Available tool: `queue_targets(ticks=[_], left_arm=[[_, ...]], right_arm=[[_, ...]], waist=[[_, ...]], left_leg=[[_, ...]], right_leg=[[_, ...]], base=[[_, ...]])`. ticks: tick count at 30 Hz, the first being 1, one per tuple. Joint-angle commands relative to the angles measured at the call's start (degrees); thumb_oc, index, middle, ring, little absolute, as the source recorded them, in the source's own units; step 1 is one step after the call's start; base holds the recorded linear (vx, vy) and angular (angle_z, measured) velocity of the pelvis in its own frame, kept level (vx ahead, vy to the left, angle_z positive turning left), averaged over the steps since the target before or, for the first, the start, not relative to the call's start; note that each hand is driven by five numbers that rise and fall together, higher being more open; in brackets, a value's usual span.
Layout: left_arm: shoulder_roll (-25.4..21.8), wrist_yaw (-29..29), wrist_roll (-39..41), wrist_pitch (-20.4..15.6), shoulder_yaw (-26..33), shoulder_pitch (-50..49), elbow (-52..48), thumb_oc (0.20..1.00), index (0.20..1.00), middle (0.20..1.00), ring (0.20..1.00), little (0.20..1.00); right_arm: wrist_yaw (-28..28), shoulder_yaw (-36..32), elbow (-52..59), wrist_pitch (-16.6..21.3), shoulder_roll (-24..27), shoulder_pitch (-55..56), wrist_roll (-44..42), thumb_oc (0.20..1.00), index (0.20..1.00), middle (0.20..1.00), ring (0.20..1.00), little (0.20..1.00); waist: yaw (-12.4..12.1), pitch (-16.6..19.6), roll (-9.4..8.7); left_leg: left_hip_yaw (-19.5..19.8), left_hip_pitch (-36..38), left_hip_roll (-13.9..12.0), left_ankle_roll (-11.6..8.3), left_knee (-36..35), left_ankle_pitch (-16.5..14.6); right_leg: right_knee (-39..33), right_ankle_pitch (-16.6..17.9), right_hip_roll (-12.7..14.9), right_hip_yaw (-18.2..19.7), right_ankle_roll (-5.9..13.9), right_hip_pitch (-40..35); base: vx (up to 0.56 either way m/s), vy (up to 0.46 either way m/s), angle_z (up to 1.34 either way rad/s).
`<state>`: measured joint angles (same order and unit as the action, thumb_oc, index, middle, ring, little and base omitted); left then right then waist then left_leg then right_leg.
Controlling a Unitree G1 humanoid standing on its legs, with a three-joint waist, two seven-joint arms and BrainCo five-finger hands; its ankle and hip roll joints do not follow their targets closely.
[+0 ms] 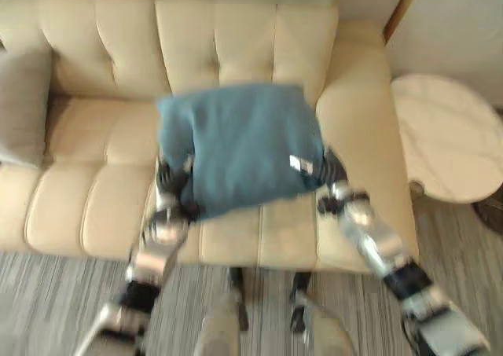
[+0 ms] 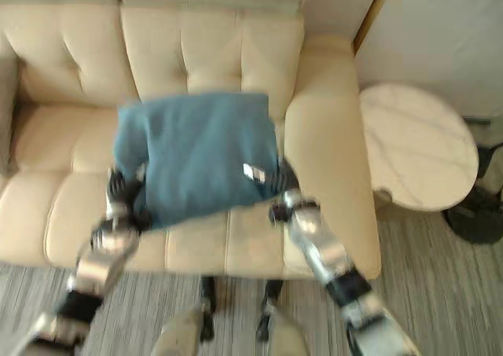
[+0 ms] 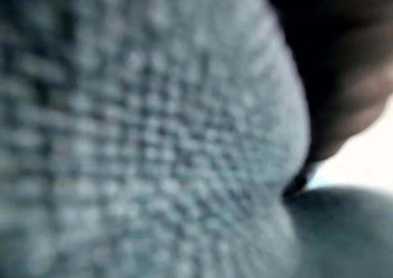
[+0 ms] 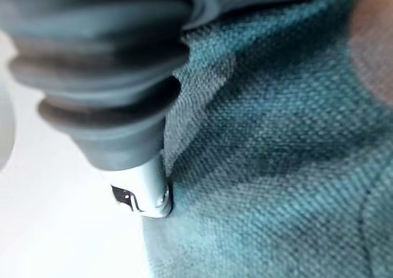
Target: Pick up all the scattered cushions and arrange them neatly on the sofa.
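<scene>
Now teal cushion (image 1: pixel 240 145) between both hands.

Teal cushion (image 1: pixel 240 144), cream sofa (image 1: pixel 86 207), grey striped floor (image 1: pixel 47 301).

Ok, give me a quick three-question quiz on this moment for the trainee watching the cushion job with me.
1. True or false: the teal cushion is held between the left hand and the right hand, above the sofa seat.
2. Multiple choice: the grey cushion sits at A) the sofa's left end, against the backrest; B) the floor; C) the round table.
3. Fill in: the round table stands beside the sofa's ____ armrest.

Key: 1 true; 2 A; 3 right. The hands' fingers are visible at the sides of the teal cushion.
</scene>
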<state>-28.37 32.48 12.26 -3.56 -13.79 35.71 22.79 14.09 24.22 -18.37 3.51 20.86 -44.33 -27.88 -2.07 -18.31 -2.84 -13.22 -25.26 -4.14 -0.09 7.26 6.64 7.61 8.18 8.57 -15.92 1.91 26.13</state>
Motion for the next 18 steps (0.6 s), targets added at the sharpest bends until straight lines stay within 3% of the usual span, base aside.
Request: queue_targets(ticks=[1,3,4,6,12,13,14,18], left_arm=[[-0.04,2.34,-7.69,-8.45,-9.68,16.27,-3.61,0.2,0.2,0.2,0.2,0.2],[-2.92,3.56,-10.23,-7.06,-14.1,27.65,3.67,0.2,0.2,0.2,0.2,0.2],[-2.92,3.56,-10.2,-7.11,-14.17,27.79,3.78,0.2,0.2,0.2,0.2,0.2],[-5.34,3.62,-12.28,-5.66,-19.52,37.46,11.65,0.2,0.2,0.2,0.2,0.2],[-3.68,5.23,-16.26,-2.37,-26.52,48.39,28.1,0.2,0.2,0.2,0.2,0.2],[-2.82,5.24,-17.48,-0.99,-27.87,50.3,32.36,1.0,1.0,1.0,1.0,1.0],[-3.06,4.49,-19.06,0.38,-30.25,52.64,36.49,1.0,1.0,1.0,1.0,1.0],[-4.74,2.8,-19.81,1.59,-33.55,55.83,44.02,1.0,1.0,1.0,1.0,1.0]], right_arm=[[3.85,4.61,7.34,11.26,-5.75,-12.29,4.78,0.2,0.2,0.2,0.2,0.2],[7.04,4.94,2.89,12.1,-3.44,-22.46,7.61,0.2,0.2,0.2,0.2,0.2],[7.03,4.89,2.84,12.13,-3.43,-22.56,7.59,0.2,0.2,0.2,0.2,0.2],[9.99,5.84,-2.44,12.66,-1.61,-29.61,9.51,0.2,0.2,0.2,0.2,0.2],[13.26,8.91,-18.53,12.45,-2.63,-37.64,9.37,0.2,0.2,0.2,0.2,0.2],[13.13,10.65,-24.38,10.88,-3.46,-39.07,9.14,0.228,0.228,0.228,0.228,0.228],[12.65,13.82,-28.67,8.9,-3.33,-40.26,11.66,1.0,1.0,1.0,1.0,1.0],[12.28,14.19,-34.62,8.66,-3.11,-41.08,9.59,1.0,1.0,1.0,1.0,1.0]], waist=[[0.64,1.91,-2.1],[0.93,1.55,-2.05],[0.9,1.57,-2.09],[1.67,1.21,-1.82],[2.14,0.67,-2.14],[2.25,0.29,-2.23],[2.57,-0.28,-2.38],[3.47,-0.67,-2.77]], left_leg=[[5.97,-2.89,1.14,-1.48,4.44,-9.46],[7.22,-8.3,0.58,-2.08,7.65,-11.49],[7.22,-8.44,0.57,-2.08,7.74,-11.53],[7.73,-13.57,0.48,-2.08,9.69,-11.62],[8.41,-20.65,0.66,-2.16,10.54,-10.98],[8.4,-22.07,0.77,-2.16,10.29,-10.58],[8.41,-23.19,0.81,-2.05,10.27,-10.27],[8.54,-24.94,0.89,-2.08,10.36,-9.88]], right_leg=[[3.98,-9.39,1.55,3.54,3.76,2.06],[7.49,-11.33,1.92,4.0,4.32,7.5],[7.57,-11.37,1.93,4.01,4.32,7.64],[10.26,-11.45,2.09,4.63,4.3,12.98],[11.72,-11.05,2.23,5.09,4.44,19.95],[11.33,-10.7,2.21,5.14,4.63,21.24],[11.25,-10.23,2.07,5.19,4.83,22.33],[10.58,-8.8,1.85,5.14,5.32,23.59]], base=[[0.04,-0.032,0.04],[0.02,-0.039,0.04],[-0.04,-0.026,0.01],[-0.03,-0.014,0.05],[-0.03,-0.008,0.12],[0.0,0.0,0.0],[-0.03,0.015,-0.01],[0.0,0.004,0.01]])
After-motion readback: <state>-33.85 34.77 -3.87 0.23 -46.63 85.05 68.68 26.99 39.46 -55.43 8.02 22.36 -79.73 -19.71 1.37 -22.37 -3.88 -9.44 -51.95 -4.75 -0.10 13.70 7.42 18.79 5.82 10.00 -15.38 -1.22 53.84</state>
